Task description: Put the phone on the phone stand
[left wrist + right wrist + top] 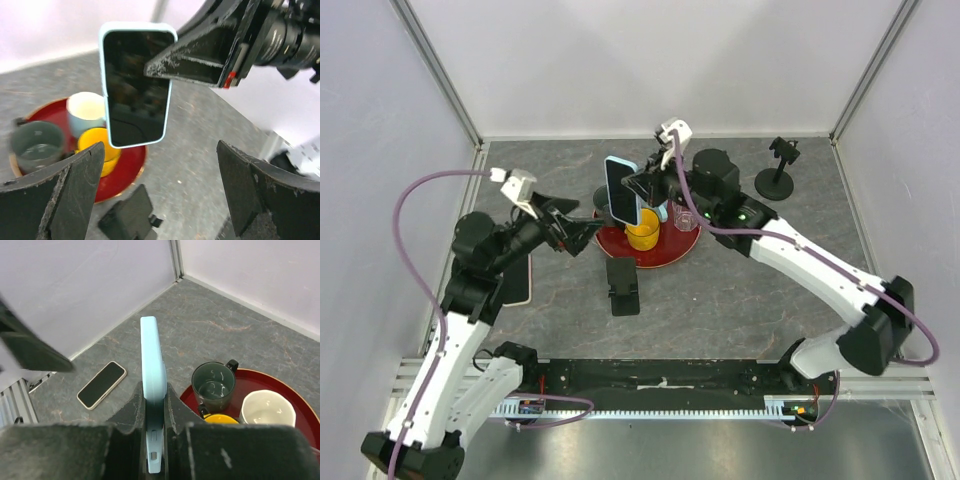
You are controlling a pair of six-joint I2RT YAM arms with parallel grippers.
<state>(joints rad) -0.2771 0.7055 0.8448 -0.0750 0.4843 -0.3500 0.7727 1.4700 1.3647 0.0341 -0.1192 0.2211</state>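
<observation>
The right gripper (640, 188) pinches the blue-cased phone (620, 190) upright above the red tray (672, 253), while the left gripper (582, 232) hovers beside the tray, jaws spread wide. A slipping edge grip could drop the phone onto the cups (642, 232), short of the phone stand (623, 287) just before the tray.

Red tray (260, 380) holds dark mug (214, 387), white cup (267, 410), yellow cup (220, 418) (beige-cased phone (101, 385) lies apart).

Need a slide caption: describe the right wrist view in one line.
Right gripper, jaws shut on the blue-cased phone, edge-on; red tray and second phone on the table below.
</observation>
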